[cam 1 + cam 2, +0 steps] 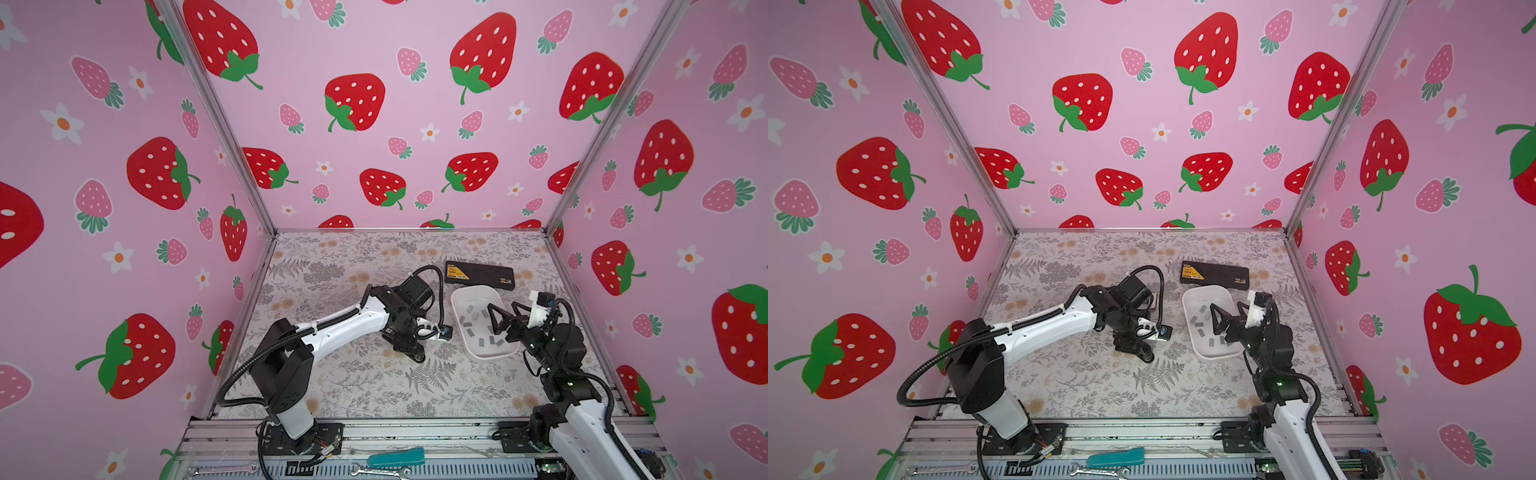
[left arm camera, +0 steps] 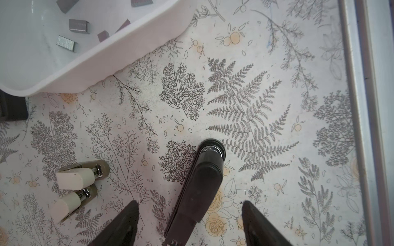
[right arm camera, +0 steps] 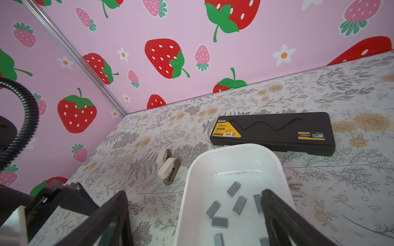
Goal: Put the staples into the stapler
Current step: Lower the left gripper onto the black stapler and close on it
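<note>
left gripper [image 2: 189, 202] hanging open astride long black stapler [image 2: 204, 181], not touching | right gripper [image 3: 194, 192] gaping empty over white plastic tray [image 3: 234, 147] at stapler's 2 o'clock | small grey metal staples [image 3: 219, 222] lying loose inside tray | step, judged: bracing stapler; next needing a fine pinch on one strip

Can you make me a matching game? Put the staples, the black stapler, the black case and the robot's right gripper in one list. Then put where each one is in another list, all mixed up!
Things
1. staples
2. black stapler
3. black case
4. right gripper

Places
A. lying on the table, on the far side of the white tray
B. open, hovering above the white tray
C. between the open fingers of the left gripper
D. scattered inside the white tray

Pairs: 1-D, 2-C, 3-A, 4-B
</note>
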`<state>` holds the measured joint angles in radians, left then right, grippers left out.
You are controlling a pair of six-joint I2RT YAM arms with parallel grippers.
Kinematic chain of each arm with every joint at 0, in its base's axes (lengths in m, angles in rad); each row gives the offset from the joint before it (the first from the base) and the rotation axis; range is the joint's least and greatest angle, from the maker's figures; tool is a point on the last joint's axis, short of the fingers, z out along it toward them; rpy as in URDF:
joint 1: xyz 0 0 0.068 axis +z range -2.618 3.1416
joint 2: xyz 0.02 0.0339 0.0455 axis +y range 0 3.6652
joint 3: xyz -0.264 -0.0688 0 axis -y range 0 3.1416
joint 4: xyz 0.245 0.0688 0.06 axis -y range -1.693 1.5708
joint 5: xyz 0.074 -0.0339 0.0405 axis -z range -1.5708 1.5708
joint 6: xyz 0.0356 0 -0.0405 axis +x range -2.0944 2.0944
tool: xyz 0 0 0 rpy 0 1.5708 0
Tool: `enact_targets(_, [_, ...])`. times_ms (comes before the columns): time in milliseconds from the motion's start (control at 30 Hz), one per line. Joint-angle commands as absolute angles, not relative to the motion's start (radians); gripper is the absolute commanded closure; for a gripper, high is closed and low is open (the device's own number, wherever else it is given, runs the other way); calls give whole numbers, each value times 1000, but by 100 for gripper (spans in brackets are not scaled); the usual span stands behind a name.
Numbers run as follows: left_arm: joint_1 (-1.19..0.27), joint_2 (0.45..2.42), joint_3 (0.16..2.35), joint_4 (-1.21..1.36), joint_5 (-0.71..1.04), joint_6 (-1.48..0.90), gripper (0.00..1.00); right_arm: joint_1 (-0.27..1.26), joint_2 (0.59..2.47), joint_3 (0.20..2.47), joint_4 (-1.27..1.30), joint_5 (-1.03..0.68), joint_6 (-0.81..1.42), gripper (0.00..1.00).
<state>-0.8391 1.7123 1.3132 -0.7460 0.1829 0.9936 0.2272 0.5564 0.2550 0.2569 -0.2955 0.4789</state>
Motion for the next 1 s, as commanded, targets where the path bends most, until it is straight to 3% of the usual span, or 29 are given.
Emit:
enact_targets(0, [-848,1714,1352,-781,182,1037,26,232,554,300,233,-244,421,1])
enact_targets(633, [-889,1822,1358,-804,106,1051,33,232,484,327,140,-200,393,1])
enact_targets(967, [-891,1862,1394,-820,75,1022,43,232,522,333,143,-196,393,1])
